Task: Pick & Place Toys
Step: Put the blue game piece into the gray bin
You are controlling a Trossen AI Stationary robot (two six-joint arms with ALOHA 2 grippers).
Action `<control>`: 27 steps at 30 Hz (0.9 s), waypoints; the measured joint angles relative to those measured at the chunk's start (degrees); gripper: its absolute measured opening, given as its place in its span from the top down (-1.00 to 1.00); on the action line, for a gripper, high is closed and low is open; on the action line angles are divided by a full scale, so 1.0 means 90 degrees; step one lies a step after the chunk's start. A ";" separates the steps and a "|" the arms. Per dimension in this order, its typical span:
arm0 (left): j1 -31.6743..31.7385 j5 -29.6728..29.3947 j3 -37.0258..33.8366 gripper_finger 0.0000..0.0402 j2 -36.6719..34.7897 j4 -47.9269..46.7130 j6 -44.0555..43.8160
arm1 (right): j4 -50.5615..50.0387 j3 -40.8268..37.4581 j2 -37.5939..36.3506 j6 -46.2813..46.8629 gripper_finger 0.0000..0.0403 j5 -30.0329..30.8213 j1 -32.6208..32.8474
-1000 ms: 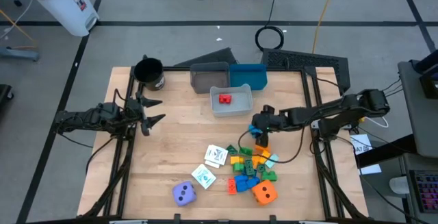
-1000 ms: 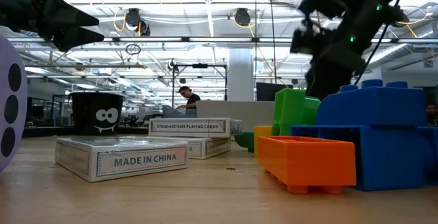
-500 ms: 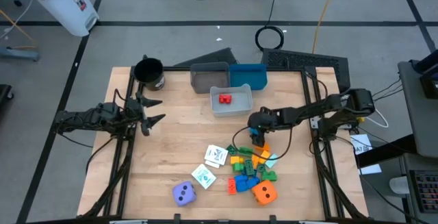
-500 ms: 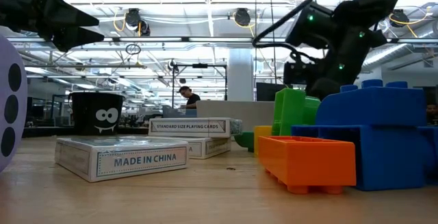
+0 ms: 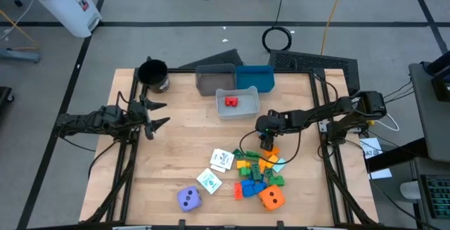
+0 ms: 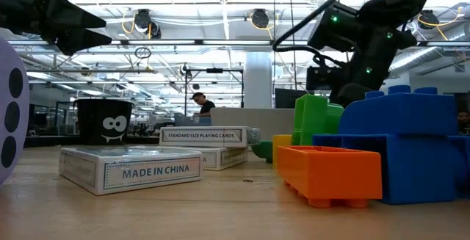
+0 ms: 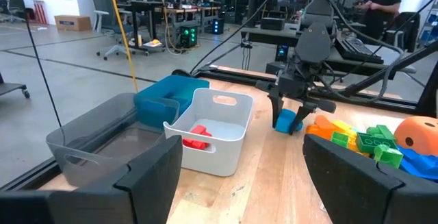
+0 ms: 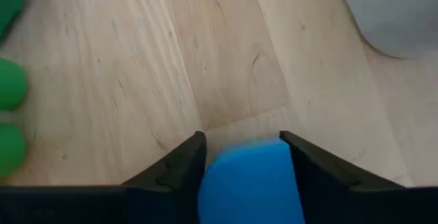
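I have the right gripper (image 5: pixel 266 144) down at the worktop (image 5: pixel 183 145), at the far edge of the toy pile, and its jaws sit narrow on either side of a blue block (image 8: pixel 252 181) — in the right wrist view the two dark fingers (image 8: pixel 179 166) press against the block's sides, with bare wood showing past it. From the left wrist view I can see the same blue block (image 7: pixel 285 120) between the fingers, low at the worktop and just beside the orange and green blocks. The rest of the pile (image 5: pixel 256 174) lies toward the near edge: yellow, green, blue and red blocks bunched together, with the orange die (image 5: pixel 271 198) touching their near side. Three white green-printed card boxes lie just left of the pile, and the purple die (image 5: pixel 188 199) sits apart near the front edge. One red block (image 5: pixel 231 103) already rests in the white bin (image 5: pixel 237 93), which stands in front of the grey bin (image 5: pixel 214 80) and the blue bin (image 5: pixel 256 77). The black cup (image 5: pixel 153 75) is at the far left corner. My left gripper (image 5: pixel 156 114) waits over the left edge of the worktop, jaws spread wide and holding nothing — well away from the toys
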 joint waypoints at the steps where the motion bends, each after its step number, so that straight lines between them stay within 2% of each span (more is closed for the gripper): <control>1: -0.0001 0.0001 0.0000 -0.54 0.0000 0.0000 0.0000 | -0.0001 0.0000 -0.0004 0.0000 0.24 -0.0005 0.0000; 11: 0.0000 -0.0004 0.0000 -0.55 -0.0002 0.0000 0.0000 | -0.0112 0.0052 -0.0004 -0.0128 0.24 -0.0016 0.0000; 19: 0.0000 -0.0007 0.0000 -0.54 0.0000 0.0000 0.0000 | -0.0426 0.0745 0.0002 -0.0197 0.24 -0.0014 0.0004; 27: 0.0000 -0.0009 0.0000 -0.55 0.0000 0.0000 0.0000 | 0.0198 0.1262 0.0000 -0.0779 0.24 -0.0011 -0.0068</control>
